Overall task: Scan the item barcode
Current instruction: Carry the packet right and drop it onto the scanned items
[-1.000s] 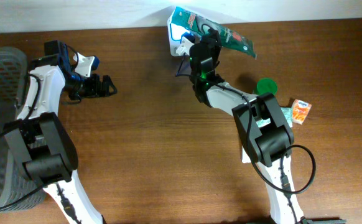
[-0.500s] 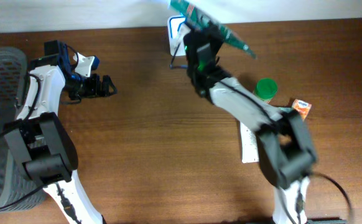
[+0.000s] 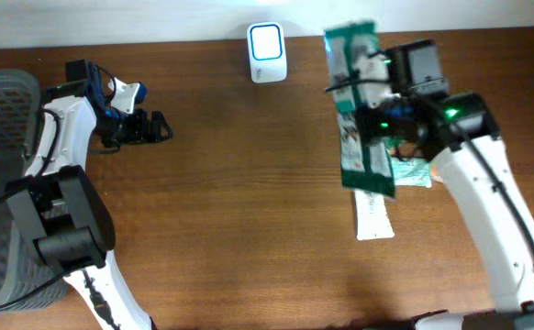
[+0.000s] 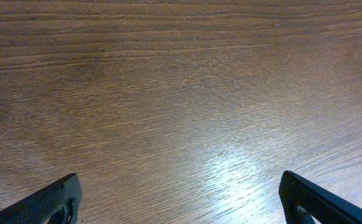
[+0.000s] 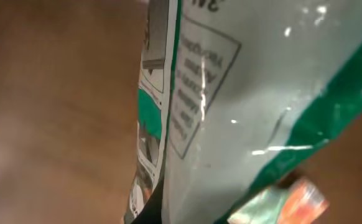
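Right end effector [image 3: 374,78] clamped on packet [image 3: 363,156], aloft right of scanner [image 3: 266,41], probably to set it down with the items on the right; left end effector [image 3: 157,126] spread wide, empty

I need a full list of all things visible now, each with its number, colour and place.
scanner: one, white with blue face, table's far edge.
green packet: one, green and white, held over the table's right part.
paper slip: one, white, flat on the table.
small packet: one, teal, partly hidden beside the green packet.
basket: one, grey, left edge.
table: one, brown wood.
left gripper: one, black, open, empty.
right gripper: one, black, shut on the green packet.
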`<state>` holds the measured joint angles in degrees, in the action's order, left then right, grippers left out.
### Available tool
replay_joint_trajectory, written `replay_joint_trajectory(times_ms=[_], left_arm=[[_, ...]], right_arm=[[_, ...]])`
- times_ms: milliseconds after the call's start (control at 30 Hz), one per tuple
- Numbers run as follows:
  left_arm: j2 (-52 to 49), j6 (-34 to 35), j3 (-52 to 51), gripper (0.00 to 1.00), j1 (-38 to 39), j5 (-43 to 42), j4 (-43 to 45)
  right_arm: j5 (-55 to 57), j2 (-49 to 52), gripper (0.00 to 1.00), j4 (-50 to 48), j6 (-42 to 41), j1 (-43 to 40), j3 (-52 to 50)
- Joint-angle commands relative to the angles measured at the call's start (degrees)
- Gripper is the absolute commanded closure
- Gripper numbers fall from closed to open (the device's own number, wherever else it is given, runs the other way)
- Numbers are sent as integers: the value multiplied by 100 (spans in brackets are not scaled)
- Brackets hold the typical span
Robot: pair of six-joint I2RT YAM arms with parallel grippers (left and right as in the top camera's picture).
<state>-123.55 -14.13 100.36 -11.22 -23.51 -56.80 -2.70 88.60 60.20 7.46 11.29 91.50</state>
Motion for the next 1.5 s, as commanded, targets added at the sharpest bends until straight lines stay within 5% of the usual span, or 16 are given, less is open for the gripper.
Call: replay_joint_trajectory(times_ms=[0, 300, 600, 700, 800, 933, 967, 1467], left_arm=[[46, -55, 26, 1, -35, 2, -7], [46, -55, 26, 1, -35, 2, -7], [46, -55, 26, 1, -31, 2, -7], [46, -55, 26, 1, -31, 2, -7], [46, -55, 26, 1, -31, 2, -9], [46, -55, 26, 1, -31, 2, -7], [46, -55, 26, 1, -31, 2, -7], [46, -55, 26, 1, -31, 2, -7]], right_arm=[[-1045, 39, 96, 293, -245, -651, -79], [-1325, 262, 96, 732, -835, -2610, -699], [-1471, 1075, 94, 531, -472, -2986, -1250], [-1460, 1132, 55, 481, -470, -2990, -1244], [-1443, 1119, 29, 514, -472, -3097, -1104], [-1416, 1115, 13, 855, -404, -3156, -695], [-1419, 1106, 2, 990, -313, -3150, -535], [-1425, -125, 2, 1718, 415, -2378, 369]])
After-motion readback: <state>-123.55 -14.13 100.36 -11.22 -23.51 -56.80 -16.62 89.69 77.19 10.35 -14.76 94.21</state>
